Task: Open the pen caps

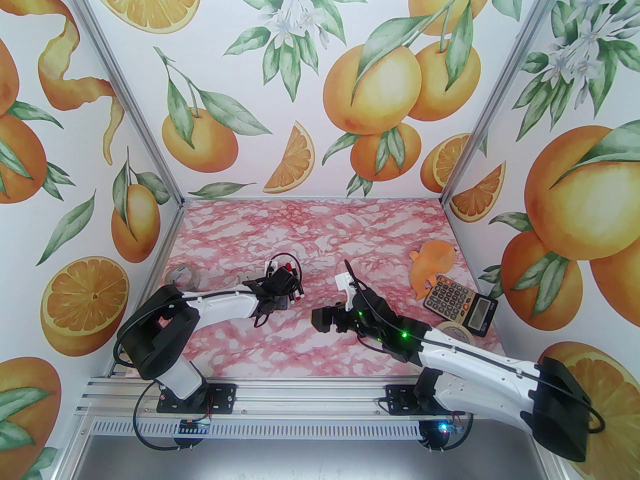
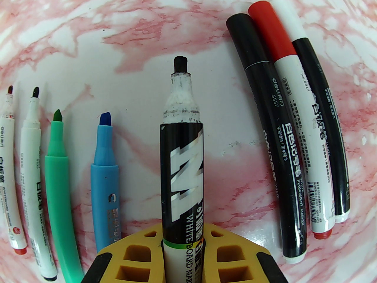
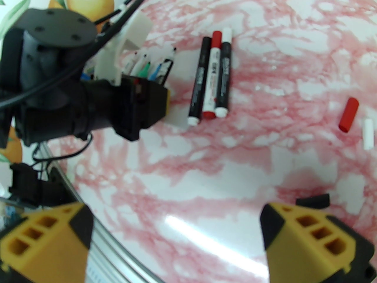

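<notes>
Pen caps: three lie loose on the pink-marble counter (image 3: 206, 164) in the right wrist view. The red cap (image 3: 349, 115) and white cap (image 3: 368, 133) sit just beside each other. The black cap (image 3: 313, 200) lies apart from them, right by a finger of the right tool (image 3: 182, 231), which is spread wide w/ nothing between.

Left tool (image 2: 181, 240) is pressed together on a black whiteboard marker (image 2: 181, 158), pinching its barrel. Its cap is off and the black nib is bare. Left of it in that view are four uncapped pens (image 2: 57, 187) side by side: two white, one green, one blue. To its right are three capped pens (image 2: 291, 128), touching (tops black, red, white).

Calculator (image 1: 460, 305) sits at the counter's right side.
</notes>
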Tool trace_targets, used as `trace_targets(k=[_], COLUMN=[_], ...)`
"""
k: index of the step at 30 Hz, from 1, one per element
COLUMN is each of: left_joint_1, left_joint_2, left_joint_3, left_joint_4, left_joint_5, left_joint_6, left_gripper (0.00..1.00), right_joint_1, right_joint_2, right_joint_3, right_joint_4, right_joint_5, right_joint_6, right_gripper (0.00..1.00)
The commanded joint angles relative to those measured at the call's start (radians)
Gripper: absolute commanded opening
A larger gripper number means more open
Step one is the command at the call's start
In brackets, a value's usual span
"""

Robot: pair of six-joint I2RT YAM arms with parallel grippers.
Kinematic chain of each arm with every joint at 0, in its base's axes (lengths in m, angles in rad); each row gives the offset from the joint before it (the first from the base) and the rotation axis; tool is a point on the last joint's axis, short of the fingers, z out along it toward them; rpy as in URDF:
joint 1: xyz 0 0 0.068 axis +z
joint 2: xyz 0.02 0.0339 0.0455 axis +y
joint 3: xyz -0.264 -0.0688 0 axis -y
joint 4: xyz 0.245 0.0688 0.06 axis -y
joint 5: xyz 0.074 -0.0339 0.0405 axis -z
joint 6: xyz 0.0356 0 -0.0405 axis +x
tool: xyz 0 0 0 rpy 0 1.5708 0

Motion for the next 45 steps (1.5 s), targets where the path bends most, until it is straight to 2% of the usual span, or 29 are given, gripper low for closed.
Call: trace_targets(k=[1,9,33,45], left_joint_1=[0.004,0.005,0.005,0.001], left_joint_2=[0.013,0.026,0.042,0.017], left_joint_3=[0.026,0.024,0.019,0.017], left_joint_4=[-0.033,-0.056,-0.086,-0.103], left_joint_5=[-0.012,-0.008,-0.018,-0.026], left_joint_6=[0.012,0.014,0.011,0.009], left_gripper=[0.01,0.03,0.21,0.25], right_joint_1=[0.008,0.01,0.009,0.01], right_joint_2=[0.013,0.023,-0.027,-0.02], right_joint_3=[0.013,0.016,0.009,0.014], right_joint_4=[0.026,0.023,-0.067,-0.078], right_joint_5=[0.032,0.035,0.12,0.128], right_joint_6=[0.01,0.013,0.059,0.063], right_gripper=[1.0,1.0,0.99,0.99])
